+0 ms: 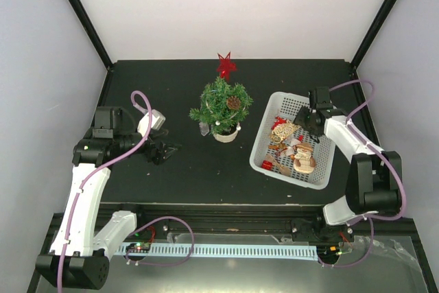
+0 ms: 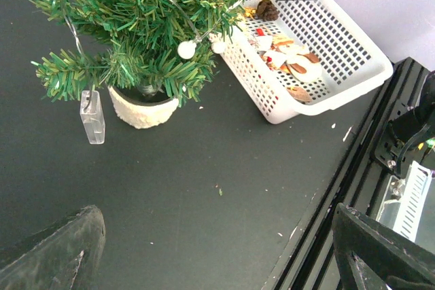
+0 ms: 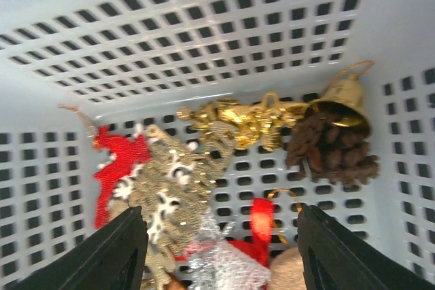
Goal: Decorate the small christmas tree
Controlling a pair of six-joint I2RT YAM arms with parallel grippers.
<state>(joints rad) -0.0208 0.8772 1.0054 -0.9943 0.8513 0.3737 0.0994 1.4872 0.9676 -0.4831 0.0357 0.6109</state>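
The small christmas tree (image 1: 221, 104) stands mid-table in a cream pot (image 1: 225, 135), with a red star (image 1: 226, 65) on top and a pine cone among its branches. In the left wrist view the tree (image 2: 143, 25) fills the upper left, and a clear tag (image 2: 92, 117) hangs beside its pot. My left gripper (image 1: 168, 150) rests open and empty left of the tree, high over the mat (image 2: 217, 249). My right gripper (image 1: 309, 125) hovers open inside the white basket (image 1: 264, 135). Between its fingers (image 3: 221, 249) lie a glittery tan ornament (image 3: 177, 188) and a red ribbon (image 3: 262, 219), neither of them held.
The basket also holds a gold bell (image 3: 343, 96), a brown pine cone (image 3: 333, 151), a gold ornament (image 3: 245, 120), a red piece (image 3: 119, 168) and a snowman figure (image 1: 302, 158). The basket's wall (image 3: 204, 18) stands close ahead of the right gripper. The table's front rail (image 1: 226, 209) runs along the near edge.
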